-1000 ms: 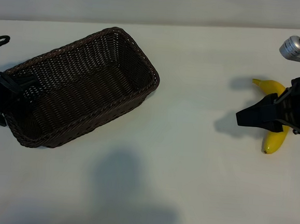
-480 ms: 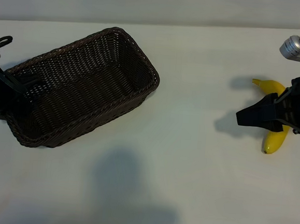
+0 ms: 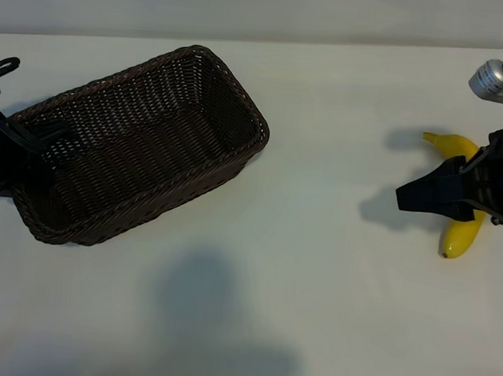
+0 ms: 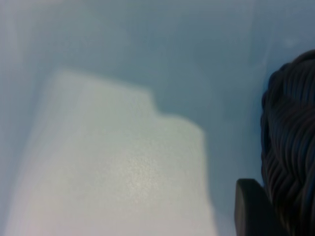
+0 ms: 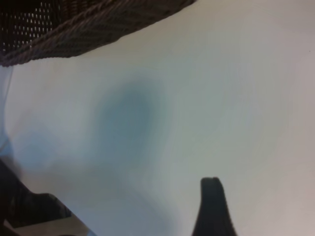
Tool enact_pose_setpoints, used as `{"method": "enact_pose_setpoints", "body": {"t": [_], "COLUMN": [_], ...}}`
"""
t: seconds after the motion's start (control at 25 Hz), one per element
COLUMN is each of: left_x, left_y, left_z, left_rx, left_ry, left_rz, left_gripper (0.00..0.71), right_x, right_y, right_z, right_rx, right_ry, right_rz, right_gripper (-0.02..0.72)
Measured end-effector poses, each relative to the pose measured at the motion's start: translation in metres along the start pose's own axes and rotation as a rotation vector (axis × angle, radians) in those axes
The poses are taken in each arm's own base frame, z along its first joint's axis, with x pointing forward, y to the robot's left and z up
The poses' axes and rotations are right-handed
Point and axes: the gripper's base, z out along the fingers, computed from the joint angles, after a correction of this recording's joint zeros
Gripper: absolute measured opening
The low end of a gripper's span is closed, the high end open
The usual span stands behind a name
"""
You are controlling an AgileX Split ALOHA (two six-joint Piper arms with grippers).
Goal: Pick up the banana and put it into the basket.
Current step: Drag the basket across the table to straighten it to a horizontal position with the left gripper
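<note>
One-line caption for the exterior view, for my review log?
Left pincer at the wicker basket's end rim; right pincer hovers over the banana lying on the white table, not yet lifted.

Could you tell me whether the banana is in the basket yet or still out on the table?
Out. The banana lies on the table beside the right gripper, well apart from the basket.

Both arms are matt black. The right claw (image 3: 407, 198) has broad, wedge-shaped black fingers tapering to blunt tips, and above it on the wrist sits a small silver-grey cylindrical camera housing (image 3: 492, 82) in a black bracket. The left claw (image 3: 20, 139) is of the same black moulded parts, with a thin black cable loop (image 3: 1, 69) curling out above its wrist.
</note>
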Motion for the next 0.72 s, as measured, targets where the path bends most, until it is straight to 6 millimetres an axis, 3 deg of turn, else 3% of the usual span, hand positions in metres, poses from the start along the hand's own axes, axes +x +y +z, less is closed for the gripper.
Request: {"method": "enact_pose_setpoints", "body": {"t": [0.28, 0.72], "left_x": [-0.002, -0.032], "left_y": [-0.006, -0.035], "left_z": [-0.01, -0.061], "left_rx": [0.051, 0.16], "left_ry": [0.01, -0.015], "left_rz": [0.041, 0.3], "left_gripper": [0.173, 0.16], "right_x": [0.0, 0.0], "right_y": [0.0, -0.001], "right_z": [0.0, 0.0], "right_rx": [0.001, 0.006], "right_ry": [0.0, -0.005], "right_rz": [0.002, 0.002], "right_gripper": [0.504, 0.504]}}
